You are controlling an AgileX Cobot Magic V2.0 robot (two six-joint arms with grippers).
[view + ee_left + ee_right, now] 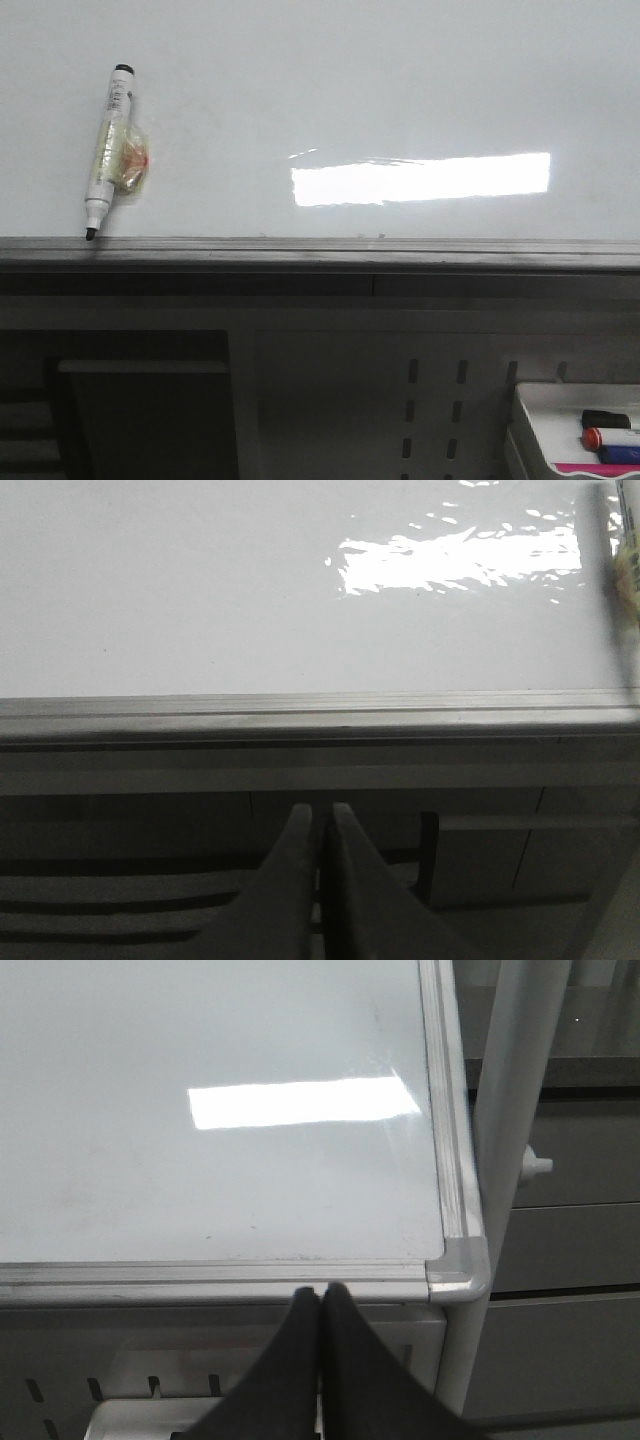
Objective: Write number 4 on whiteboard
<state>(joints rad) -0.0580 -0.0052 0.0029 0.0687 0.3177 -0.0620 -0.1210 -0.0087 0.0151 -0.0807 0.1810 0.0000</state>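
The whiteboard point(400, 100) fills the upper front view, glossy white with a bright rectangular reflection and a grey ledge point(320, 252) along its lower edge. No number 4 shows on it. A black-tipped marker point(108, 150), wrapped in clear tape, leans on the board at the left with its tip on the ledge; its blurred edge shows in the left wrist view point(625, 570). My left gripper point(320, 812) is shut and empty below the ledge. My right gripper point(322, 1293) is shut and empty just below the board's lower right corner point(455, 1270). Neither gripper shows in the front view.
A small white tray point(545, 415) with several markers sits at the lower right, below the board. A perforated panel point(380, 400) and a dark recess point(140, 410) lie under the ledge. A grey post and cabinet drawers point(570, 1240) stand beside the board's right edge.
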